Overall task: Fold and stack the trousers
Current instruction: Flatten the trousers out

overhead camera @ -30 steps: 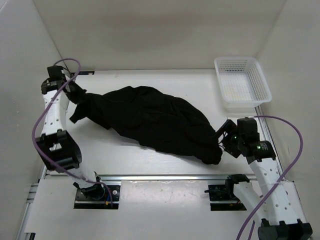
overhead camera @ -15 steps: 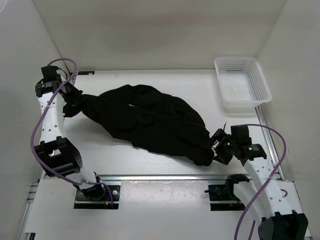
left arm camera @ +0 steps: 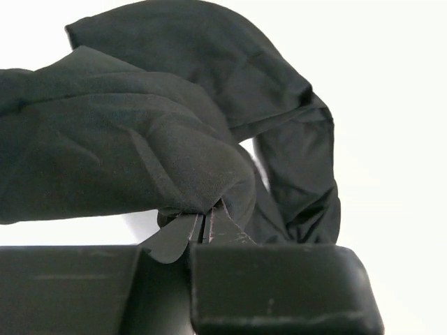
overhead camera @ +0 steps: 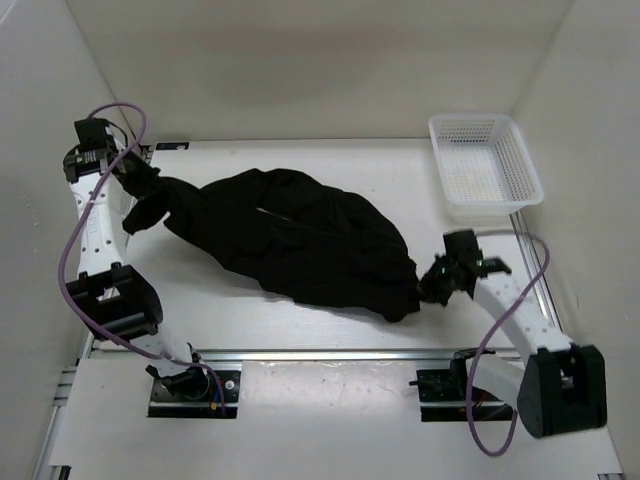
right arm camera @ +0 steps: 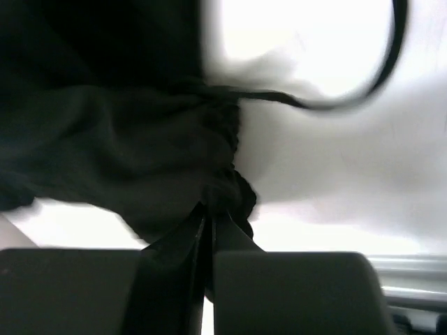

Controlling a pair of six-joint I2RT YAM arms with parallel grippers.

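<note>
The black trousers (overhead camera: 300, 240) lie in a crumpled heap across the middle of the white table, running from far left to near right. My left gripper (overhead camera: 143, 183) is shut on the heap's left end, and in the left wrist view a bunch of the trousers (left arm camera: 140, 153) is pinched at the gripper (left arm camera: 204, 218). My right gripper (overhead camera: 428, 285) is shut on the heap's right end. In the right wrist view the trousers (right arm camera: 105, 139) gather into a knot at the gripper (right arm camera: 209, 209), with a thin drawstring (right arm camera: 349, 98) trailing off.
A white mesh basket (overhead camera: 485, 166) stands at the back right of the table. White walls close in the left, back and right sides. A metal rail (overhead camera: 330, 355) with both arm bases runs along the near edge. Purple cables loop beside each arm.
My right gripper came in to the trousers' right end and shut on it. My left gripper, still shut on the left end, pulled it farther left and back.
</note>
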